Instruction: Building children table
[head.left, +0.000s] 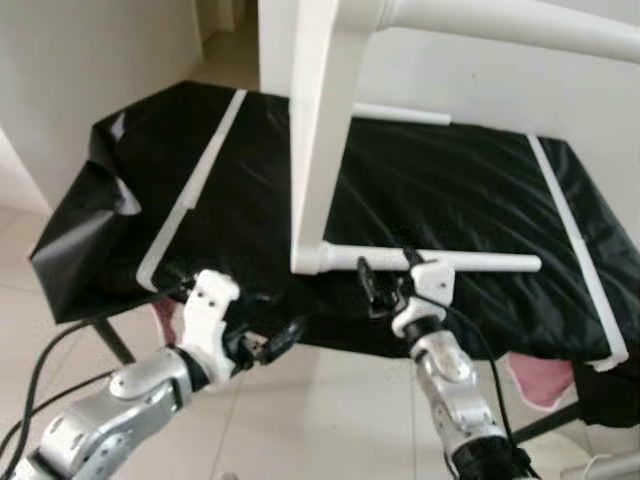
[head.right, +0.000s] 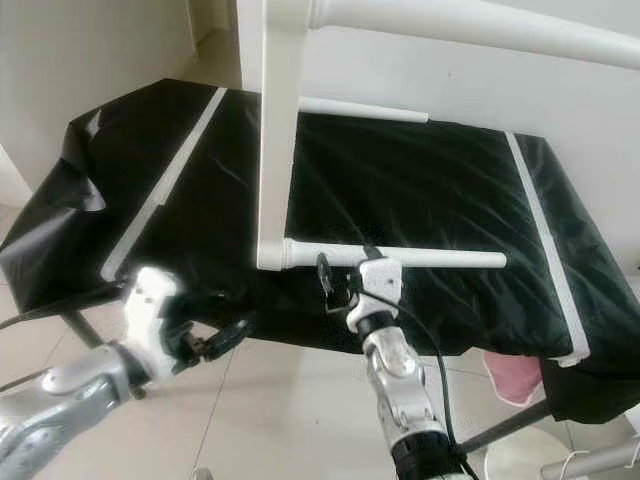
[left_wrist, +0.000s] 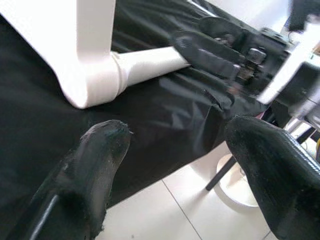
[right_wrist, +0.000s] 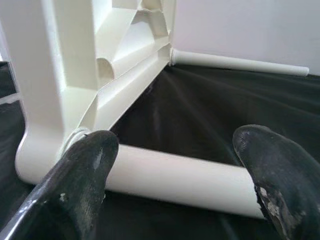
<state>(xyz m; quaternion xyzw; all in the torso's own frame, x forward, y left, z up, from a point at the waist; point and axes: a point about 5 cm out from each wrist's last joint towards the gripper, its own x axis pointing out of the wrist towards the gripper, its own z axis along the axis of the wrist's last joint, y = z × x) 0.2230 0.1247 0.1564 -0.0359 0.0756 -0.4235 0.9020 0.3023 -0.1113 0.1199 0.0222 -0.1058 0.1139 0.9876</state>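
Leg (head.left: 450, 263) faced by right gripper (head.left: 385, 285)
Its fingers are spread apart; the leg lies crosswise just ahead. The left gripper (head.left: 270, 342), likewise spread, is held farther off.

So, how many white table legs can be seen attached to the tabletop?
3. One leg lies on the black cover by the right hand, one lies at the far edge, one sticks out at the top. A fourth may be hidden.
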